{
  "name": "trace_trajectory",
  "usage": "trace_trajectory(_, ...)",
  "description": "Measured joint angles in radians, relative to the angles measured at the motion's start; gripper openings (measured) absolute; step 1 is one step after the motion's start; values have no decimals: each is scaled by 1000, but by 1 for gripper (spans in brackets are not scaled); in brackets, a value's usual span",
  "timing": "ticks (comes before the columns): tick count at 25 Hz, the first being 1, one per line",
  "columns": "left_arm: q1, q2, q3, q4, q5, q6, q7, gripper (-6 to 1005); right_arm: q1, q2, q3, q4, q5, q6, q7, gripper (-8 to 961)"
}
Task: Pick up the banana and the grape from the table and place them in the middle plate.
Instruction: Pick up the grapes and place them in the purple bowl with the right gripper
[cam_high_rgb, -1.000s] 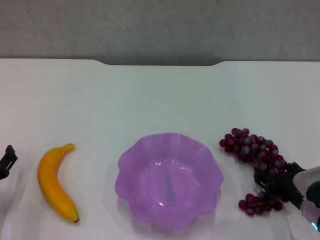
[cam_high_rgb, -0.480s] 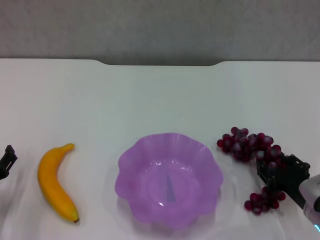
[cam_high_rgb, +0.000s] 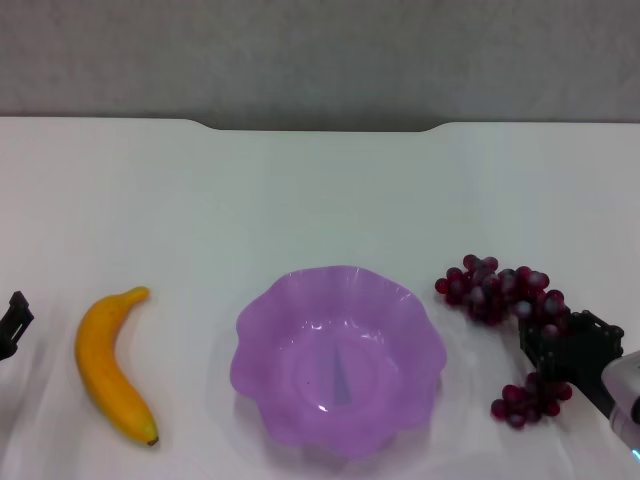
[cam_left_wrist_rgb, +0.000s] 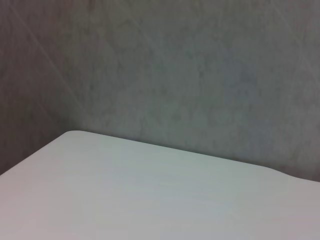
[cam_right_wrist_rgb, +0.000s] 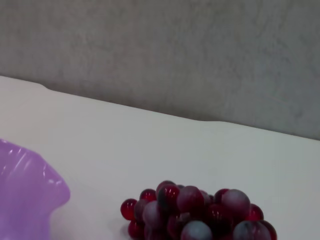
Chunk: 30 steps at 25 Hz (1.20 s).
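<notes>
Grape (cam_high_rgb: 505, 295) sits clamped in right hand (cam_high_rgb: 560, 352) beside empty middle plate (cam_high_rgb: 262, 325); banana (cam_high_rgb: 108, 362) lies opposite.

Plain grey wall (cam_high_rgb: 320, 55) behind, flat white furniture top with notched far edge, soft even light

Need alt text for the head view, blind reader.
The right gripper, at the near right, is closed on the grape bunch. The empty middle plate sits centre on the white table; the banana lies to its left, with the left gripper parked at the left edge.
</notes>
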Motion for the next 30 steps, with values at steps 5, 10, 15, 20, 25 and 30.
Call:
trace_trajectory(5, 0, 0, 1, 0, 0, 1, 0, 845, -16, -1, -10, -8, -4, -76, 0, 487)
trace_trajectory(10, 1, 0, 1, 0, 0, 1, 0, 845, -16, -1, -12, -21, 3, -90, 1, 482)
trace_trajectory(15, 0, 0, 1, 0, 0, 2, -1, 845, -11, -1, -12, -25, 3, -79, 1, 466)
trace_trajectory(20, -1, 0, 1, 0, 0, 2, 0, 846, -10, 0, -12, -25, 1, -77, 1, 459)
trace_trajectory(25, 0, 0, -5, 3, 0, 2, 0, 846, -1, -4, -12, -18, 0, -80, 1, 453)
trace_trajectory(30, 0, 0, -6, 6, 0, 1, 0, 846, 26, -6, -12, -24, -4, -94, -8, 445)
